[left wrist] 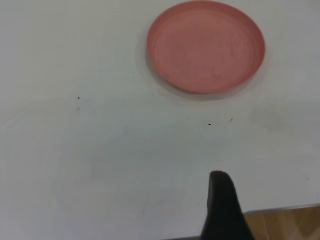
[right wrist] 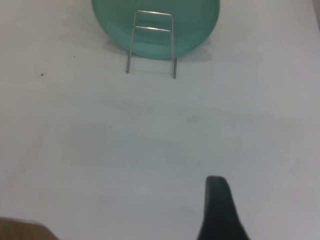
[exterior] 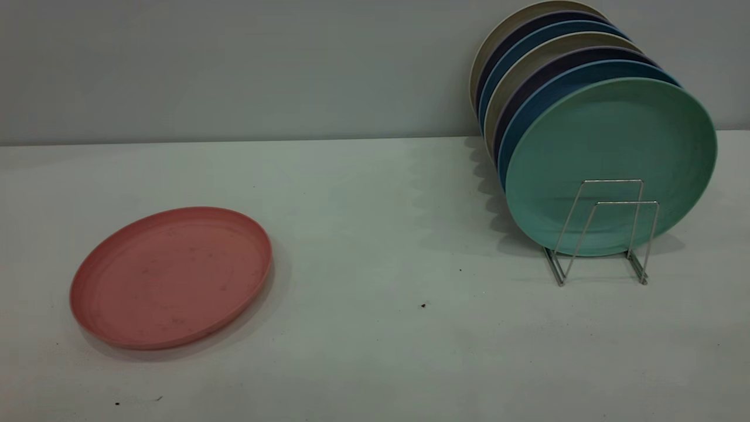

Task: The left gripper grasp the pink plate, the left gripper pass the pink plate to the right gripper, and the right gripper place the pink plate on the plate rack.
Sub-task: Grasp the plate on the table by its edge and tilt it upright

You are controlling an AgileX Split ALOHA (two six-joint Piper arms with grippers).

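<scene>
- Exterior view: the large round salmon-pink matte plate lies flat on the pale surface at the lower left of the frame, rim up, with faint dark scuffs on its face.
- At the right of the same frame the thin silver wire plate rack stands on the surface, well apart from the pink plate.
- A mint-green round plate stands on edge in the rack, tilted back, with two wire loops bare in front of it.
- Behind the green plate a row of blue, dark purple and cream plates leans the same way, running toward the upper left of the frame.
- Neither arm shows in the exterior view.
- Left wrist view: one dark tapered tip of the left tool shows at the bottom of the frame, above bare surface, well short of the pink plate at the top; I cannot tell whether this tool is spread or pressed together.
- Right wrist view: one dark tip of the right tool shows at the bottom of the frame, far from the rack and green plate at the top; its state cannot be told either.
</scene>
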